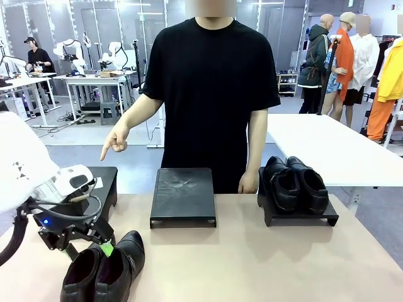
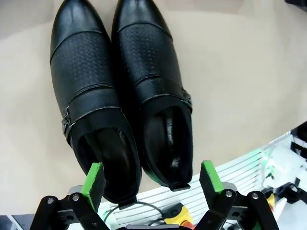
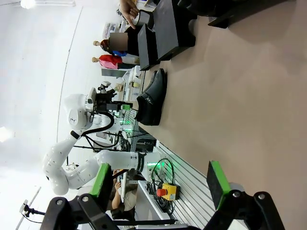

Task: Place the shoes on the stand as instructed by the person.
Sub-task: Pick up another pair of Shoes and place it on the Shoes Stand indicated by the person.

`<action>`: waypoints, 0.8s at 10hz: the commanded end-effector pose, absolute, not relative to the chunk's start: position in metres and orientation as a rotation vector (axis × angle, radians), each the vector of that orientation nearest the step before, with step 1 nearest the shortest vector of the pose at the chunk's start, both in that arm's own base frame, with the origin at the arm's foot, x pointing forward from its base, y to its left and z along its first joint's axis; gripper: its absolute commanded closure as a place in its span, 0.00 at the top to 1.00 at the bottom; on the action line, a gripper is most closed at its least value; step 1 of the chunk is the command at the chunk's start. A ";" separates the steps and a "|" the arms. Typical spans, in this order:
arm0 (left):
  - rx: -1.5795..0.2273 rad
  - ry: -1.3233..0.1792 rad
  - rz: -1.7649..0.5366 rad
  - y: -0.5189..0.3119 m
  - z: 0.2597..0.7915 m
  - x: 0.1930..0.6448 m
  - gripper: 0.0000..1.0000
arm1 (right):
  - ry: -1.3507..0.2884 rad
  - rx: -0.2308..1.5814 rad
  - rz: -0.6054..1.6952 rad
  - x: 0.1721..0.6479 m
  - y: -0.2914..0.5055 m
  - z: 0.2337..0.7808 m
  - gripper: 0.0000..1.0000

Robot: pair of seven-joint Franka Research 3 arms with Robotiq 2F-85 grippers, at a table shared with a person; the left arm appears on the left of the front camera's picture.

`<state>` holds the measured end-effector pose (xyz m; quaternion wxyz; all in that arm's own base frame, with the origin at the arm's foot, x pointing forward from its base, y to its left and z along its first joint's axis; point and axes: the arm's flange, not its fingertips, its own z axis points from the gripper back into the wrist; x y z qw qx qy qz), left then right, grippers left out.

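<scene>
Near pair of shoes (image 1: 104,270) sits at abt 7 o'clock on the table (image 1: 252,264). Heels are by the near edge, toes aim to 1 o'clock, and the two are touching side by side. L gripper (image 1: 88,250) hangs over the heels w/ jaws wide open, a green pad on either side, gripping nothing. Plenty of open tabletop at their 3 o'clock. Other pair (image 1: 296,184) sits on the right stand (image 1: 296,218) at 2 o'clock. Middle stand (image 1: 183,195) at 12 has a free top. Left stand (image 1: 108,189) at 10 is partly behind the arm, and the person's hand (image 1: 115,141) points down at it. R gripper (image 3: 158,179) jaws are open too, holding nothing.
</scene>
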<state>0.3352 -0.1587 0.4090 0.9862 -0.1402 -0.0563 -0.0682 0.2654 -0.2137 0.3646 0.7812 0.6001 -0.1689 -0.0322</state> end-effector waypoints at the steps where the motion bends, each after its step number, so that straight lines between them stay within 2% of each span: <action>1: -0.273 -0.123 -0.102 -0.143 0.369 0.289 1.00 | -0.355 1.294 -0.052 0.263 -0.217 0.366 1.00; 2: -0.306 -0.106 -0.125 -0.142 0.374 0.287 1.00 | -0.355 1.294 -0.052 0.263 -0.217 0.366 1.00; 3: -0.269 -0.107 -0.131 -0.160 0.404 0.336 1.00 | -0.355 1.294 -0.052 0.263 -0.217 0.366 1.00; 8: -0.297 -0.082 -0.134 -0.170 0.394 0.336 1.00 | -0.355 1.294 -0.052 0.263 -0.217 0.366 1.00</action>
